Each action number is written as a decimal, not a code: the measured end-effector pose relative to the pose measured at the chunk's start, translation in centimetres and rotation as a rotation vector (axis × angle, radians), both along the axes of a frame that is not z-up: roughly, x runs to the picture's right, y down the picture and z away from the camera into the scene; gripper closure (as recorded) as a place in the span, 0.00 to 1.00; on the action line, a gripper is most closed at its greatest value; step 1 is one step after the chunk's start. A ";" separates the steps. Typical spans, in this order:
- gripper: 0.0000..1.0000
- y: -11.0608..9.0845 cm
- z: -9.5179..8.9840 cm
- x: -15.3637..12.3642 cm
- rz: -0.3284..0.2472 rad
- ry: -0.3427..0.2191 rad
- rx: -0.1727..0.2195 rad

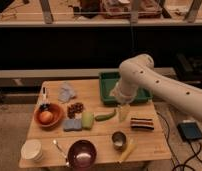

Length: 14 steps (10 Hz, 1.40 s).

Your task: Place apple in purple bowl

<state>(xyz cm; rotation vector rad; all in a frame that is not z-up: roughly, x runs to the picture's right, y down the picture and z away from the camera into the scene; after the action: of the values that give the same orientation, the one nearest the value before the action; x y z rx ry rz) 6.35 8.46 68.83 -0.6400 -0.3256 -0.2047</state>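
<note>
The desk carried everything; the pale arm stretched from the right edge, hiding part of the green tray; the orange bowl stood left; the purple bowl sat at the front edge; the hand hung below the tray, open or closed I could not tell; the apple lay in the orange bowl.

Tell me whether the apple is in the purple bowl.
No, the apple lies in the orange-brown bowl, apart from the purple bowl; the gripper hangs by the green tray.

Gripper well right of apple
</note>
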 end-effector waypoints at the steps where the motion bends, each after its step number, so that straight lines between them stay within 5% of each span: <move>1: 0.20 0.3 -0.3 -2.1 -0.015 -0.062 -0.012; 3: 0.20 0.7 -0.8 -4.6 -0.053 -0.134 -0.022; 11: 0.20 0.6 -0.8 -4.7 -0.050 -0.142 -0.019; 14: 0.20 -0.6 0.0 -7.8 0.001 -0.243 0.027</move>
<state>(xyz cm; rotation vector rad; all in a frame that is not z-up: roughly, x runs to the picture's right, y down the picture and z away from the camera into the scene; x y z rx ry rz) -1.43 7.86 68.86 -0.5894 -0.5556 -0.2863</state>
